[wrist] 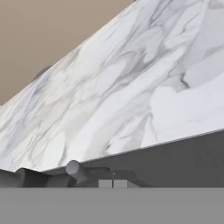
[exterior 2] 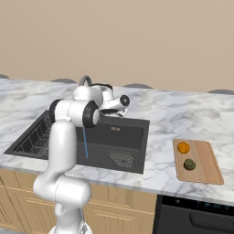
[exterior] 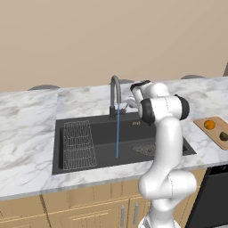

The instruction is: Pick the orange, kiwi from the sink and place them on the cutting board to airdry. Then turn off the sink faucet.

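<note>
Fruit out of sink (exterior: 147,129): orange (exterior 2: 183,147) and kiwi (exterior 2: 189,164) lie side by side on cutting board (exterior 2: 210,167), right of basin. Faucet (exterior: 115,95) running, blue stream falling into basin. Gripper (exterior 2: 124,101) fully closed, empty, beside faucet base.

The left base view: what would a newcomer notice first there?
Probably the white arm rising in front of the sink, its shut gripper beside the sink faucet, where a thin blue stream runs. Next, the orange and the kiwi lying on the cutting board at the right.
</note>
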Robot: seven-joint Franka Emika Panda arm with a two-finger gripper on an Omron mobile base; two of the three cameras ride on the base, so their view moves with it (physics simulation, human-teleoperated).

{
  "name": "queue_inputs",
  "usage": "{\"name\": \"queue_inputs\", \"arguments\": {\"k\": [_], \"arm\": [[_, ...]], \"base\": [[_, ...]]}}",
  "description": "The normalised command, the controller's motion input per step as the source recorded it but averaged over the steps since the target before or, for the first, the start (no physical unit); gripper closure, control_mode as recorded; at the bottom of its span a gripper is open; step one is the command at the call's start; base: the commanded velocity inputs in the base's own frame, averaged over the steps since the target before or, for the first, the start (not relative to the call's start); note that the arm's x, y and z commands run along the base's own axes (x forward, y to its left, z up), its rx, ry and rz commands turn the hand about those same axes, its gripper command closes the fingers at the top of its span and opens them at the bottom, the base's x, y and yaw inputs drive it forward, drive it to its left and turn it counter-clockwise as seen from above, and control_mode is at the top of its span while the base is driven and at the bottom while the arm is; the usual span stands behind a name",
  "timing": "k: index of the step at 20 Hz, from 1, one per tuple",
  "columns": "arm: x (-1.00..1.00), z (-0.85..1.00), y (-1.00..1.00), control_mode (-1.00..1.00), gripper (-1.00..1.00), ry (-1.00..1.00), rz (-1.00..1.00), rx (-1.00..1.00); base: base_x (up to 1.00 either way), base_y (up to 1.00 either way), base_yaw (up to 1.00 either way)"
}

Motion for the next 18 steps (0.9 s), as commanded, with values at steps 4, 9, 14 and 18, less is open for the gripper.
{"name": "queue_inputs", "arguments": {"k": [4,9,14,18], "arm": [[0.15,0.0,0.08,-1.0,1.0,0.0,0.0,0.01],[0.13,0.0,0.07,-1.0,1.0,0.0,0.0,0.01],[0.11,0.0,0.09,-1.0,1.0,0.0,0.0,0.0],[0.11,0.0,0.14,-1.0,1.0,0.0,0.0,0.01]], "base": [[0.0,0.0,0.0],[0.0,0.0,0.0],[0.0,0.0,0.0],[0.0,0.0,0.0]]}}
